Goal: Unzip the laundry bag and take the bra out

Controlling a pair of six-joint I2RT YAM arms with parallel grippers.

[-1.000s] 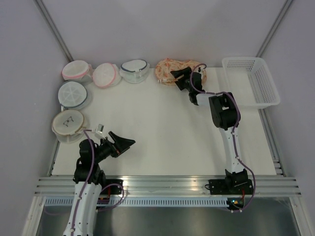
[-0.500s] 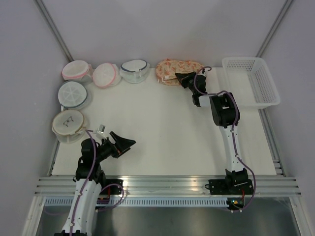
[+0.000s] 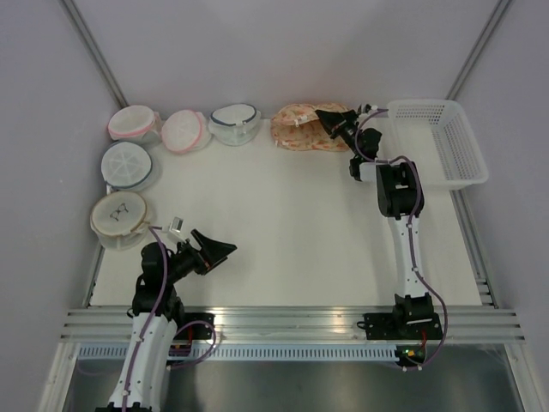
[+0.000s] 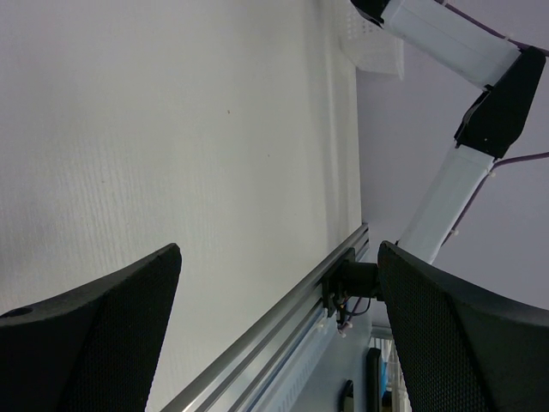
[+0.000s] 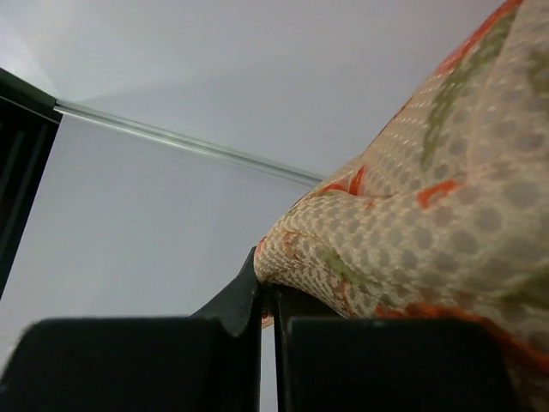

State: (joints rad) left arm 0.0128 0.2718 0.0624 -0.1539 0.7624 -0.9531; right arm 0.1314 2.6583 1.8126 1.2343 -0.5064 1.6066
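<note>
Near the near-left corner of the tabletop (image 3: 283, 223), the left claw (image 3: 219, 254) hangs with its jaws spread wide, holding nothing. Five round mesh bags (image 3: 129, 162) cluster along the left edge and into the far-left corner. At the far edge lies one laundry bag (image 3: 296, 130), its right end pinched in the closed right claw (image 3: 324, 115), with one white basket (image 3: 464, 168) by the far-right corner.

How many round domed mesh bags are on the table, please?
5: pink-rimmed bag, second pink-rimmed bag and dark-rimmed bag along the back; grey bag and beige bag down the left edge. None seems hidden.
</note>
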